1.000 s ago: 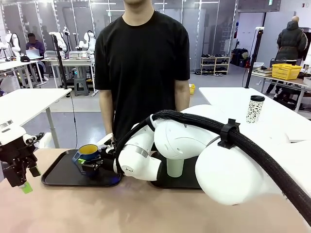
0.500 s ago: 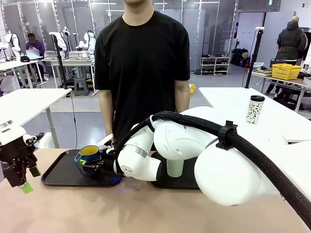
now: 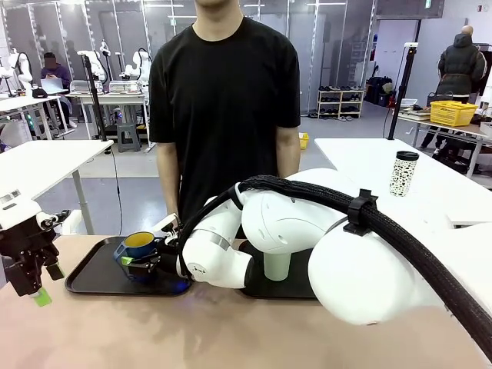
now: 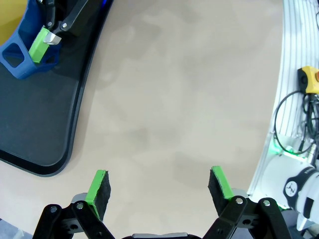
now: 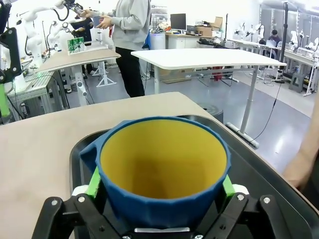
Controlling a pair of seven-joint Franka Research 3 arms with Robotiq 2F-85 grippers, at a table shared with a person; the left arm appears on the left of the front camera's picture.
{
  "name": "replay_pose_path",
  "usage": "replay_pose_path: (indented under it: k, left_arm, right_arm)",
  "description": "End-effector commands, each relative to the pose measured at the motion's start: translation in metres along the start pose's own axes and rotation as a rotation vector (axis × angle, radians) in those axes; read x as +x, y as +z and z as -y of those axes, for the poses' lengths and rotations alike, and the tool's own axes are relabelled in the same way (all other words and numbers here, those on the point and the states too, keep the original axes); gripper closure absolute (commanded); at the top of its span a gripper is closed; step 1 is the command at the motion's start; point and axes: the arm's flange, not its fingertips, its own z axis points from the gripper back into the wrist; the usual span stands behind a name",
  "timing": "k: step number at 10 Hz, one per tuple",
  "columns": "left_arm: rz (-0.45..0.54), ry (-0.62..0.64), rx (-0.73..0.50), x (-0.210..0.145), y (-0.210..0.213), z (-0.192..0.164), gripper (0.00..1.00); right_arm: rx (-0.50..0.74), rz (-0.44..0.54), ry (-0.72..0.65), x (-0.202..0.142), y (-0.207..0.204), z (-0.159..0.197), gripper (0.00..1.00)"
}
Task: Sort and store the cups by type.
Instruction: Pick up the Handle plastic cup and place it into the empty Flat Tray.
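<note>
mug (image 5: 164,169): dark blue, faceted, yellow inside, handled; seated between right gripper (image 5: 159,191) pads on black tray (image 3: 92,277)
right jaws: spread, flanking mug
left gripper (image 4: 158,186): jaws apart, nothing held

No legible text, label, brand name or numeral appears on any surface. The sole sign is a small round black-and-white emblem (image 4: 290,187) on the white robot base at the right edge of the left wrist view; it carries no readable lettering.
</note>
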Motion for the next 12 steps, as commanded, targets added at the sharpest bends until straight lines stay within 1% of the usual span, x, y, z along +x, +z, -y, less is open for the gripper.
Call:
replay_pose_path:
  k: [1, 2, 9, 12]
  left_arm:
    - [0.005, -0.005, 0.002, -0.001, 0.000, 0.000, 0.00]
    - [0.005, -0.005, 0.002, -0.001, 0.000, 0.000, 0.00]
    - [0.005, -0.005, 0.002, -0.001, 0.000, 0.000, 0.00]
    - [0.005, -0.005, 0.002, -0.001, 0.000, 0.000, 0.00]
  right_arm:
    - [-0.066, 0.010, 0.034, -0.017, 0.022, -0.048, 0.00]
    - [0.000, 0.000, 0.000, 0.000, 0.000, 0.000, 0.00]
    - [-0.003, -0.003, -0.003, 0.000, 0.000, 0.001, 0.00]
    - [-0.035, -0.035, -0.019, -0.003, 0.010, -0.016, 0.00]
